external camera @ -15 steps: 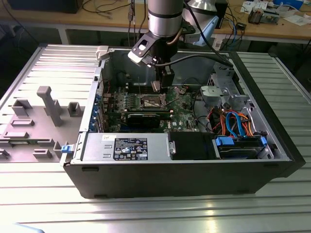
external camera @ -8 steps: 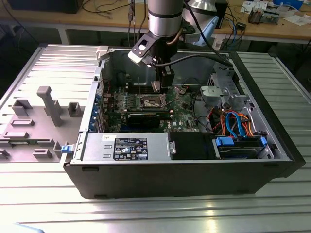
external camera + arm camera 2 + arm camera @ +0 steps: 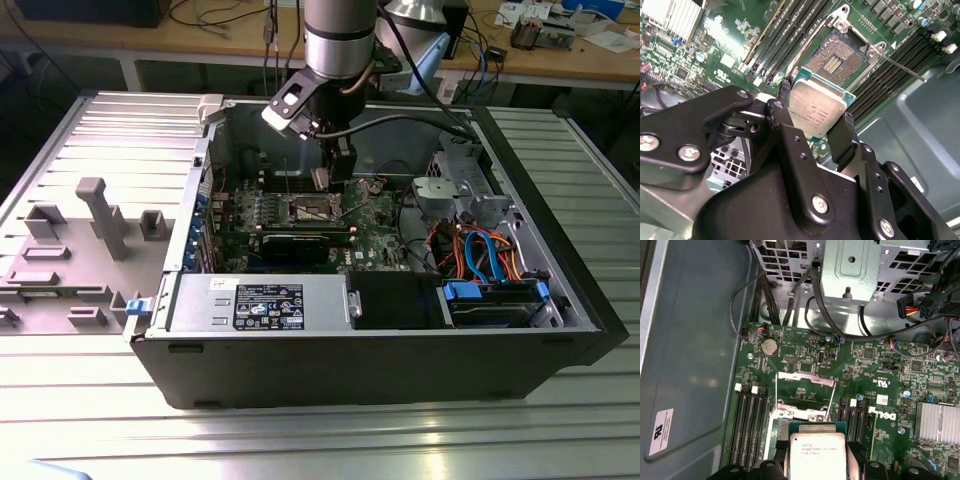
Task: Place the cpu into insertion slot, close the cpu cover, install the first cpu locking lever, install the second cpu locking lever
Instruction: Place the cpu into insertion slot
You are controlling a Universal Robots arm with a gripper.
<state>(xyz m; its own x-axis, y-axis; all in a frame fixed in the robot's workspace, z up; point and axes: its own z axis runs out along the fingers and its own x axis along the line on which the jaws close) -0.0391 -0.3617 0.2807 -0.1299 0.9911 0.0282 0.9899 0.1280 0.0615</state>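
My gripper [image 3: 816,104] is shut on the cpu [image 3: 817,107], a flat square chip with a silver top, clamped by two opposite edges between the black fingers [image 3: 844,131]. It hangs just above the green board, a little short of the insertion slot [image 3: 835,56], whose dark centre lies uncovered. In the first wrist view the cpu [image 3: 817,454] sits beside the slot [image 3: 799,414], and the cpu cover [image 3: 806,378] stands raised beyond it. Two thin wire levers [image 3: 831,396] stick up unlatched. In the exterior view the gripper [image 3: 333,178] hovers over the slot [image 3: 315,208] inside the open case.
Long black memory slots [image 3: 747,420] flank the socket on both sides. A finned heatsink [image 3: 937,422] is nearby. A metal drive cage [image 3: 460,185] with orange and blue cables stands at the exterior view's right, the power supply [image 3: 265,305] in front, and a grey fixture tray [image 3: 80,240] at its left.
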